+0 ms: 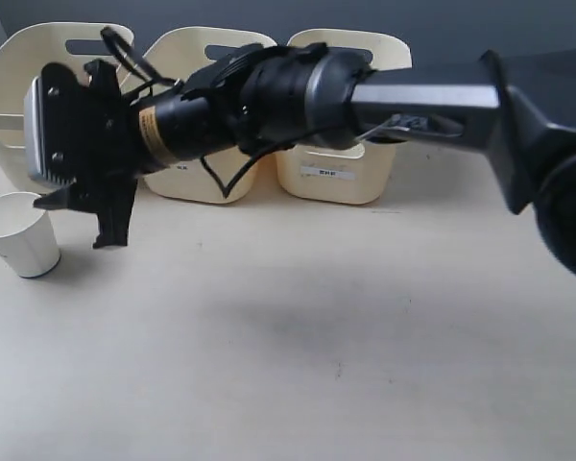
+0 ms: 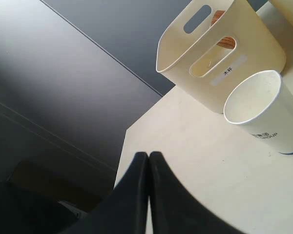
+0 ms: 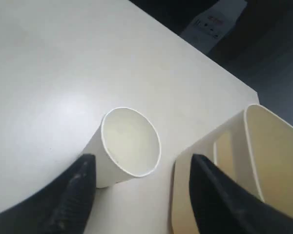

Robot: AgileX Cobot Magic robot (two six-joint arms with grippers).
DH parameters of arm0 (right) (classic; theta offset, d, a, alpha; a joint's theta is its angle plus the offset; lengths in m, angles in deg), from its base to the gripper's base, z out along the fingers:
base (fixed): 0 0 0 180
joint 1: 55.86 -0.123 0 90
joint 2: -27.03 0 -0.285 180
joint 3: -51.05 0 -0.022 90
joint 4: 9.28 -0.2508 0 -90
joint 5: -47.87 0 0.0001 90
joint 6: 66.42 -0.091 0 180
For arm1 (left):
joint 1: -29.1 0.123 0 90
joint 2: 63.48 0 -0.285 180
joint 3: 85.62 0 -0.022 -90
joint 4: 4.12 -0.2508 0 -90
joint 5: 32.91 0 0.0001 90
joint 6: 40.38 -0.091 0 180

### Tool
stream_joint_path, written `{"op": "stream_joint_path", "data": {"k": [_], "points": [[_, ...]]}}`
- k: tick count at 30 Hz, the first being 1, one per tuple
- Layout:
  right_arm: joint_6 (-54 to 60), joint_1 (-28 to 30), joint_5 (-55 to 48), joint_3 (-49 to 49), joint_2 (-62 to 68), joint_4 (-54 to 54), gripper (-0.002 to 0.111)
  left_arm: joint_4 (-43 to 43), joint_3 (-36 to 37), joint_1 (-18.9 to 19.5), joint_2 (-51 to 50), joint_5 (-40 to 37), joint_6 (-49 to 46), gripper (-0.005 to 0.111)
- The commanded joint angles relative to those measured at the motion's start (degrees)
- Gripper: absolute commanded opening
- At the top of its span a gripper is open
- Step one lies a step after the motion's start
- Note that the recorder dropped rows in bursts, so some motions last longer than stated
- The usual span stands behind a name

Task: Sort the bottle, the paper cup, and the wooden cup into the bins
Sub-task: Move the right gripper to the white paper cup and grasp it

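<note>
The white paper cup [image 1: 21, 233] stands upright and empty at the table's left, in front of the left bin [image 1: 10, 106]. My right gripper [image 1: 84, 219] has reached across and hangs open just above and beside it. In the right wrist view the paper cup [image 3: 129, 141] lies ahead of the open right gripper [image 3: 142, 158], close to one finger [image 3: 80, 187]. My left gripper [image 2: 149, 155] is shut on nothing, short of the paper cup [image 2: 266, 112]. Brown wood, apparently the wooden cup [image 2: 227, 43], shows through the left bin's [image 2: 185, 58] cut-out. The bottle is out of view.
The middle bin [image 1: 206, 182] and the right bin [image 1: 341, 168] stand in a row at the back, partly hidden by my right arm [image 1: 432, 96]. The table's left edge [image 2: 124, 146] runs near the cup. The left bin [image 3: 263, 165] sits beside the other finger.
</note>
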Motion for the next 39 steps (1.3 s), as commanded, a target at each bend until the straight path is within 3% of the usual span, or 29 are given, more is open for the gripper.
{"op": "stream_joint_path", "data": {"k": [1,18,23,39], "points": [[2.7,-2.4,-2.4,2.1,3.5,0.0,0.055,-0.1,-0.2,0.0,-0.2,0.4,0.2,0.0],[0.6,-3.4,-0.4,11.0,11.4,0.0,0.055,-0.1,-0.2,0.0,-0.2,0.4,0.2,0.0],[0.1,-3.4,0.2,13.4,13.3,0.0,0.048,-0.1,-0.2,0.0,-0.2,0.4,0.2,0.0],[2.3,-3.4,0.0,13.8,15.3,0.0,0.049,-0.1,-0.2,0.0,-0.2,0.6,0.2,0.0]]}}
